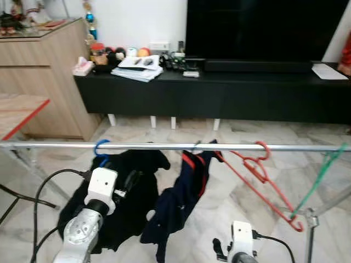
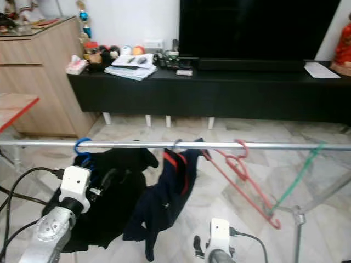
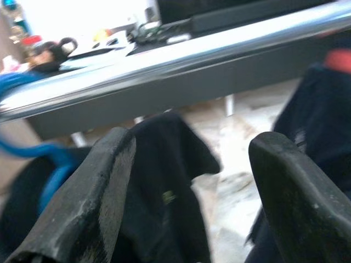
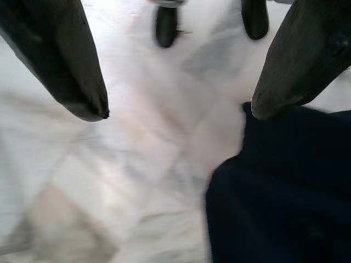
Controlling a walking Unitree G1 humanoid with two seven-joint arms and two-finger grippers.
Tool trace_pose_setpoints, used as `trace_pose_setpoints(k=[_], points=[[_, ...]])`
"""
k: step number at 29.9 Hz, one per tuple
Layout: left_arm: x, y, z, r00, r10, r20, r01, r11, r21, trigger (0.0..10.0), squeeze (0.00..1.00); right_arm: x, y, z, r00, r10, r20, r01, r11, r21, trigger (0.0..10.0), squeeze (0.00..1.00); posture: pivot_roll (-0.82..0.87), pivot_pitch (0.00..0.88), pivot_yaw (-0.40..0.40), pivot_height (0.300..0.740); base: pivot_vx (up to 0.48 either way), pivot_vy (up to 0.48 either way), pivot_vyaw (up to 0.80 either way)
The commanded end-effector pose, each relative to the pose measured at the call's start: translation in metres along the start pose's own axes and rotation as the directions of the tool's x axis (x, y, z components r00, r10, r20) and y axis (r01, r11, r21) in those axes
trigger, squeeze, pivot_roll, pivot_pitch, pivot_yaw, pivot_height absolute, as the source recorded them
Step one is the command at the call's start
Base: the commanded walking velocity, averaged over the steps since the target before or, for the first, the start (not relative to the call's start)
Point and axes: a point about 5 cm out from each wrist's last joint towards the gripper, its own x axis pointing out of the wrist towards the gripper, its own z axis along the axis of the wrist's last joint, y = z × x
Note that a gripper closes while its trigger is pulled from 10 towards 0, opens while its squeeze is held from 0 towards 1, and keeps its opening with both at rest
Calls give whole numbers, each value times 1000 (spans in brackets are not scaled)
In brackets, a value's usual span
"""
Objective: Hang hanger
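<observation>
A silver rail (image 1: 164, 146) runs across in front of me. On it hang a blue hanger (image 1: 101, 148) carrying a black garment (image 1: 145, 164), a navy garment with red trim (image 1: 184, 200), an empty red hanger (image 1: 258, 167) and a green hanger (image 1: 323, 170) at the far right. My left gripper (image 1: 130, 181) is raised just below the rail beside the blue hanger, in front of the black garment. It is open and holds nothing, as the left wrist view shows (image 3: 186, 181). My right gripper (image 4: 175, 109) is low, open over the floor beside the navy cloth (image 4: 285, 186).
A black TV bench (image 1: 219, 90) with a large screen, papers (image 1: 140, 68) and small items stands behind the rail. A wooden cabinet (image 1: 49, 66) is at the left. The floor is marble tile (image 1: 236, 192). A rack leg (image 1: 311, 230) stands at the lower right, and cables (image 1: 44, 192) trail from my left arm.
</observation>
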Motion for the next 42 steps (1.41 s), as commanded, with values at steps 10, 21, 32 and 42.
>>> trace_pose_setpoints(k=[10,21,32,42], points=[[0,-10,-4,985,-159,-68,159,987,3,10000,0,0,7,0,1000,18,-10,-18,1000,-13,10000,0,65,0,35,740,0,-238,0],[22,10,-18,973,-88,-216,109,990,90,10000,0,1,7,7,1000,23,5,-23,1000,-10,10000,0,66,0,27,740,0,0,0],[30,17,-14,976,-75,-205,89,994,57,10000,0,1,9,8,1000,22,11,-22,1000,4,10000,0,57,0,39,740,0,218,0],[33,4,-10,971,-176,-159,183,983,24,10000,0,1,8,10,1000,23,10,-23,1000,-1,10000,0,64,0,31,740,0,174,0]])
